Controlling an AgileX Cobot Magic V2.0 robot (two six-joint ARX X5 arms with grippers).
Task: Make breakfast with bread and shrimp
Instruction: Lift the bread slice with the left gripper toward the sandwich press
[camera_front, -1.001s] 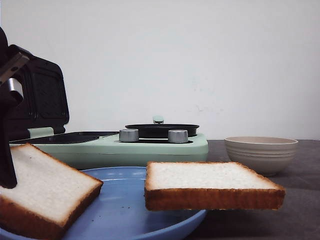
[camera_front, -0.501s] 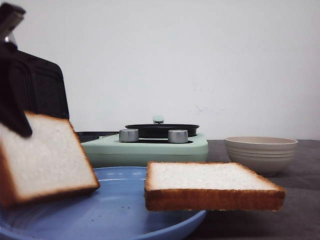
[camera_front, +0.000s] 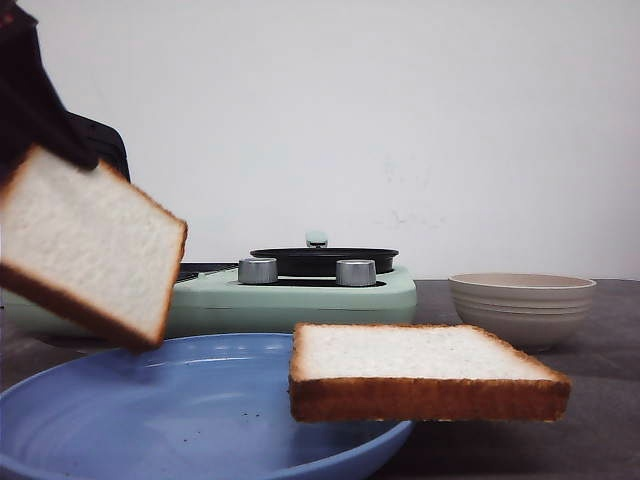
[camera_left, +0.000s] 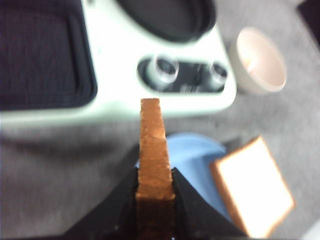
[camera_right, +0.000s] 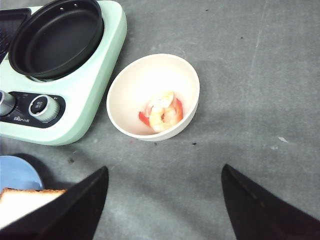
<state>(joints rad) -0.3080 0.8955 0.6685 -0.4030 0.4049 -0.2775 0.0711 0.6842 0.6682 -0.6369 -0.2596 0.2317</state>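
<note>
My left gripper (camera_front: 30, 110) is shut on one slice of white bread (camera_front: 90, 245) and holds it tilted in the air above the left side of the blue plate (camera_front: 200, 420). In the left wrist view the slice's brown crust edge (camera_left: 152, 145) stands between the closed fingers of the left gripper (camera_left: 155, 187). The second slice (camera_front: 420, 365) lies flat on the plate's right rim, and also shows in the left wrist view (camera_left: 252, 187). A shrimp (camera_right: 162, 114) lies in the beige bowl (camera_right: 120, 90). My right gripper (camera_right: 164, 169) is open and empty over grey table, short of the bowl.
A mint-green cooker (camera_front: 300, 295) stands behind the plate, with a black round pan (camera_front: 323, 258), two metal knobs and a dark grill plate (camera_left: 42, 55) under its raised lid. The beige bowl (camera_front: 522, 305) stands to the right of the cooker.
My left gripper has lifted its bread slice off the blue plate and now holds it in the air. The second slice has not moved.
</note>
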